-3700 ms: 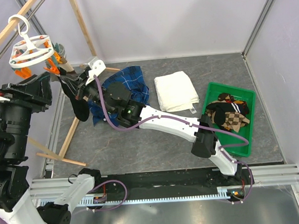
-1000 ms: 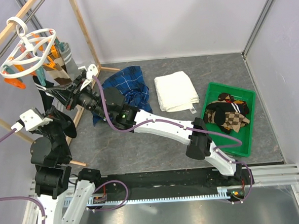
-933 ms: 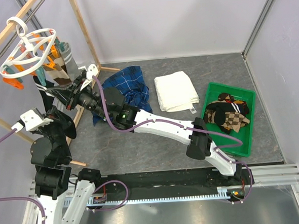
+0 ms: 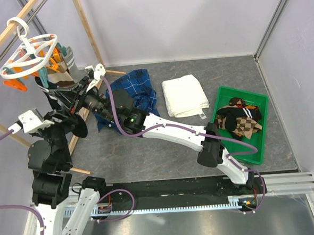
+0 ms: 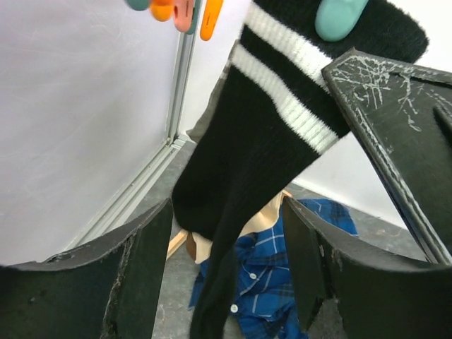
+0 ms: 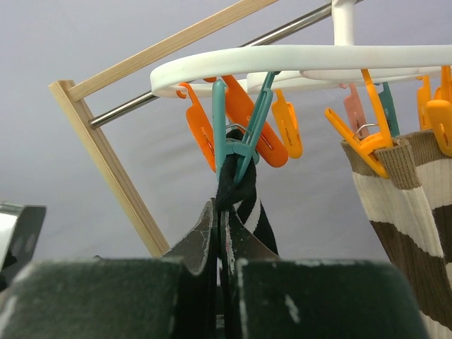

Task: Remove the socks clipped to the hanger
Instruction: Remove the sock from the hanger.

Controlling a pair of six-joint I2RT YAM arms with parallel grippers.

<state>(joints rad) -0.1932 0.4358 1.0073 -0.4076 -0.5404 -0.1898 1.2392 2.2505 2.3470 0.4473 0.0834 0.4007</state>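
The job is partly done. Several socks (image 4: 241, 118) already lie in the green tray (image 4: 253, 148) at 3 o'clock on the counter. The hanger (image 4: 29, 52) hangs from the wooden rack at 10 o'clock and holds at least 2 more.

A black sock with white stripes (image 5: 261, 141) hangs from a teal pin (image 6: 236, 145). At 3 o'clock of it in the right wrist view, a brown-and-beige striped sock (image 6: 402, 205) is held by an orange pin (image 6: 361, 145).

The right gripper (image 6: 220, 226) is closed on the black sock just below the teal pin, and the pin has not let go. The left gripper (image 5: 226, 233) stands wide open, with the black sock's leg hanging between its fingers and nothing held.

What is left, as I judge it, is to pull this sock free, carry it to the tray, then take the striped one. The other pins cannot all be checked from here.
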